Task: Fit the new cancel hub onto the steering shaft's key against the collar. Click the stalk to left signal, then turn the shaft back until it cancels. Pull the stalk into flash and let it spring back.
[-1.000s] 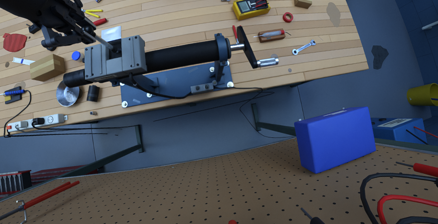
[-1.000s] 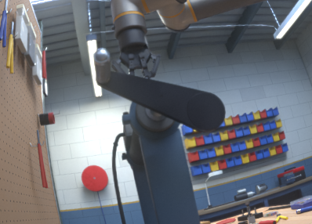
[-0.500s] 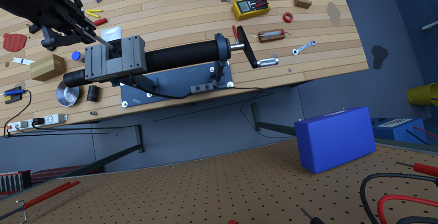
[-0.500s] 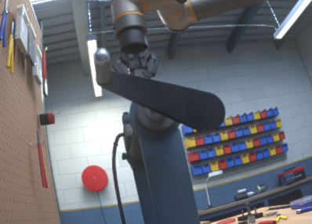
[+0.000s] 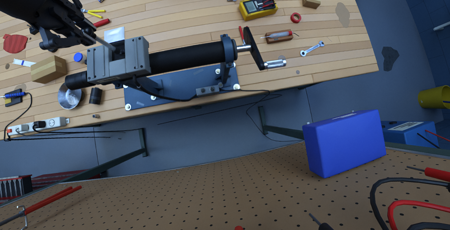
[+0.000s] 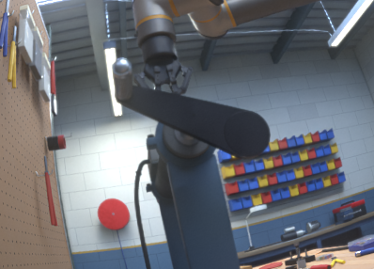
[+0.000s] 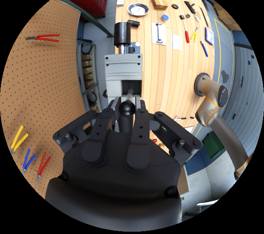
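The stalk point(image 5: 105, 44) sticks out of the grey switch housing point(image 5: 118, 60) on the black steering column point(image 5: 185, 55). Its black knob point(image 7: 126, 108) sits between the fingers of my gripper point(image 7: 127, 107), which is open around the stalk at the column's left end. A black hub point(image 7: 122, 34) sits on the shaft beyond the housing. At the column's other end the shaft carries a black crank point(image 5: 253, 52) with a metal handle point(image 5: 274, 64). A second small black cylinder point(image 5: 95, 95) stands on the bench near the metal dish.
The blue base plate point(image 5: 181, 85) holds the column on the wooden bench. A metal dish point(image 5: 70, 97), a cardboard box point(image 5: 48, 68), a multimeter point(image 5: 258, 7) and hand tools lie around it. A blue case point(image 5: 344, 142) sits on the pegboard.
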{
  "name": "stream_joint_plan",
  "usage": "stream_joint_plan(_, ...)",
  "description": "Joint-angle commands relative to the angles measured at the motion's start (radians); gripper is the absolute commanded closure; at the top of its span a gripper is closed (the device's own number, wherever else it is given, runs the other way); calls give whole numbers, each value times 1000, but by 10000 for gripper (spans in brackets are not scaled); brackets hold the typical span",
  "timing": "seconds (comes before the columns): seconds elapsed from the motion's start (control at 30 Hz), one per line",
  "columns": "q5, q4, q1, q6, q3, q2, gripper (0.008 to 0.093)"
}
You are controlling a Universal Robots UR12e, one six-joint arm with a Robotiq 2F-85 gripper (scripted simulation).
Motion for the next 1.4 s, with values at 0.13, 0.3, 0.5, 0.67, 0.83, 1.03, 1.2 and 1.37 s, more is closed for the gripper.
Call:
stream_joint_plan(0.13,-2,-2,-6,-5,-1,1,934)
stream_joint_plan(0.3,-2,-3,-11,-10,-1,1,934)
stream_joint_plan(0.5,-2,-4,-16,-15,-1,2,934)
stream_joint_plan(0.67,-2,-4,-19,-19,-1,2,934)
stream_joint_plan(0.83,-2,-5,-21,-20,0,3,934)
stream_joint_plan(1.03,-2,-5,-22,-21,0,3,934)
stream_joint_plan(1.2,-2,-5,-22,-21,0,3,934)
stream_joint_plan(1.37,-2,-5,-22,-21,0,3,934)
